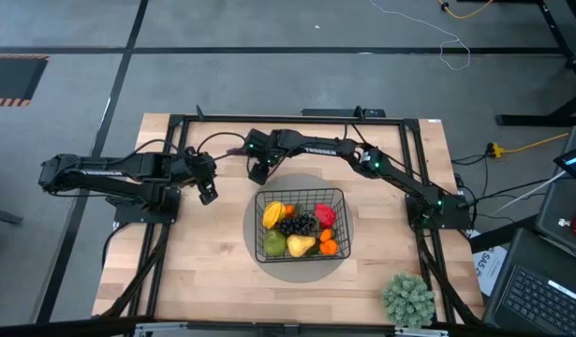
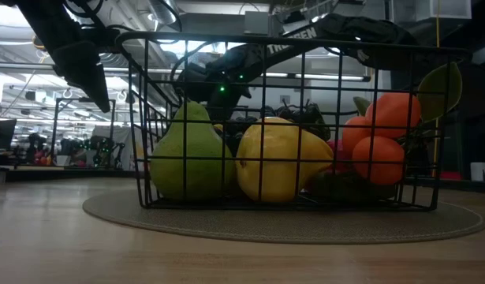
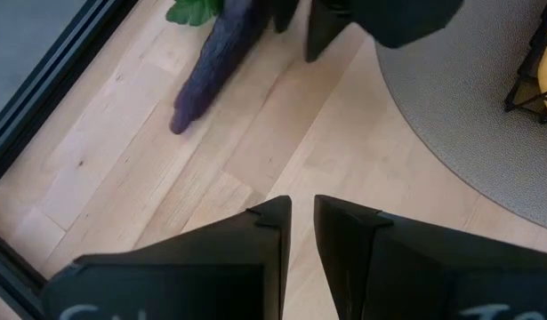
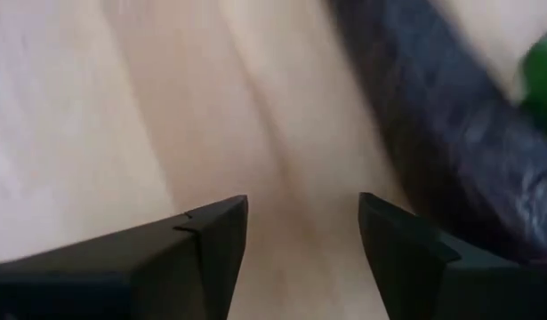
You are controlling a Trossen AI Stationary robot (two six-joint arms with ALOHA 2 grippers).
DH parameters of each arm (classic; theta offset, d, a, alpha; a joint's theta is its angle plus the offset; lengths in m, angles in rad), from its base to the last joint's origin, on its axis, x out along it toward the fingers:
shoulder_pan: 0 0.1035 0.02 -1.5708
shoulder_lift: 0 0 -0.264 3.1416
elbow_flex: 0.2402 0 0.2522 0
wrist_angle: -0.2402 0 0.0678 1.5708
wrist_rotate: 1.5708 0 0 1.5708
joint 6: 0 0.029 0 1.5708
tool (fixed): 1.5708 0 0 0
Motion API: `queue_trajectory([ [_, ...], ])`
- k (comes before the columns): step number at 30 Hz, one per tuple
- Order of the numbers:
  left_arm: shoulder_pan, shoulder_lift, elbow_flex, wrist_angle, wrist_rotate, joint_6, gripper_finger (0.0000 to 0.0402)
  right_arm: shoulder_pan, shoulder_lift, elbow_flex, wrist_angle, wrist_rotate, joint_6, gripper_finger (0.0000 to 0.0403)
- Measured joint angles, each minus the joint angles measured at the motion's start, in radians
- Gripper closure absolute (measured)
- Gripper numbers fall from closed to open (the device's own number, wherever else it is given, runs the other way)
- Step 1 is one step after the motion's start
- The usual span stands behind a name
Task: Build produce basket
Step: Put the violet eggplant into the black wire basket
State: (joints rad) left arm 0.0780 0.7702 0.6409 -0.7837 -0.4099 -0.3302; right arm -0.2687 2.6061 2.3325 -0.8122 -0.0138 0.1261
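The right pincer (image 4: 301,233) fills the near edge of its wrist view, its two dark fingers spread apart with bare wood between them and nothing held. Just beside one finger, and not yet between the two, lies the purple eggplant (image 4: 451,151), a long dark body with its green cap at the end near the pincer; whether the finger touches it is hard to tell in so blurred a view. In the left wrist view the eggplant (image 3: 211,67) lies flat on the surface (image 3: 122,178), its long axis slanting, the blunt tip pointing off toward the surface's far left corner and the leafy end under the right pincer (image 3: 295,31). The left pincer (image 1: 207,194), nearly closed and empty, hangs farther off toward the left edge, so the right arm is nearer. The basket (image 1: 301,195), filled with produce, sits mid-surface on its round mat (image 1: 253,234).
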Motion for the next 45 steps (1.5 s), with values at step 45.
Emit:
queue_trajectory([
  [45, 0.0, 0.0, 0.0, 0.0, 0.0, 0.0, 0.036, -0.008, 0.0, 0.012, 0.221, 0.085, 0.102, 0.0201],
])
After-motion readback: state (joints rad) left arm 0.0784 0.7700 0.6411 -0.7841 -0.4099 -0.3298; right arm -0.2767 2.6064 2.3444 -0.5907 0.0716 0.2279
